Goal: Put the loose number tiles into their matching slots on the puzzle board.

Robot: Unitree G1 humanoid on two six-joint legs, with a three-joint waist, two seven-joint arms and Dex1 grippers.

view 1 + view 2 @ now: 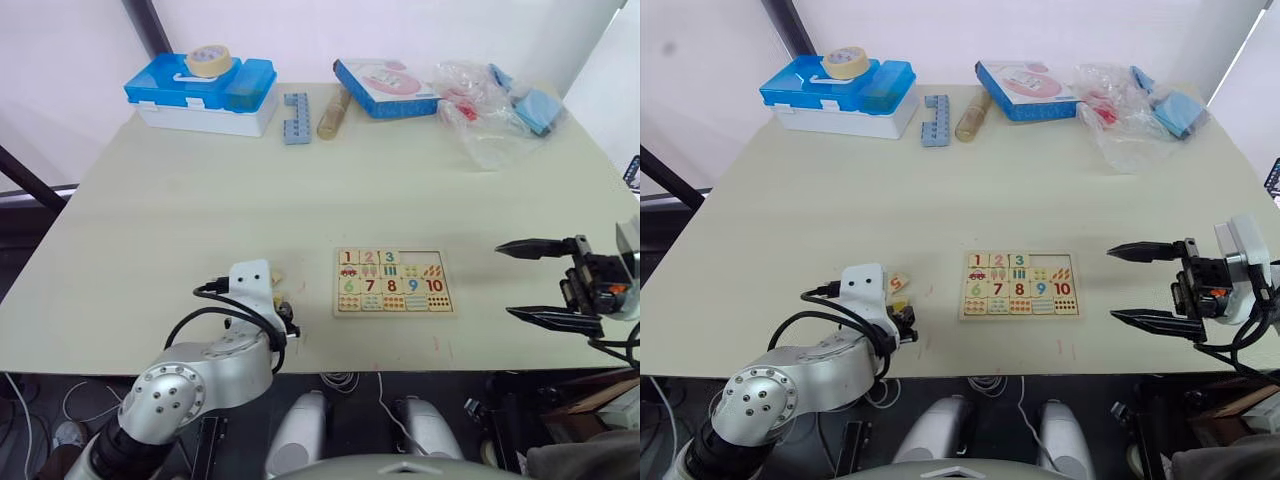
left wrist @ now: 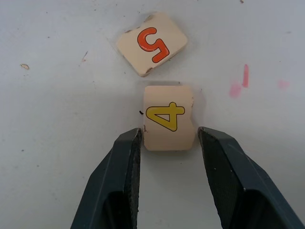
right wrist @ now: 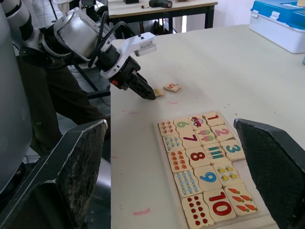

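Tile (image 2: pixel 169 123): pale wood, yellow 4.

Light is bright, even and soft across the table (image 1: pixel 180 200), with the pale backdrop behind it washed out to near white. Shadows stay faint: a thin one hugs the yellow 4 tile (image 2: pixel 169 124). The dark fingers (image 3: pixel 62 176) nearest the right wrist camera are blurred.

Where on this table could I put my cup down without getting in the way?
The wide bare stretch between the puzzle board and the back row is free. Crowded spots: the back edge, with the blue-lidded box, brick strip and plastic bag, and the front left, where the left gripper straddles the 4 tile.
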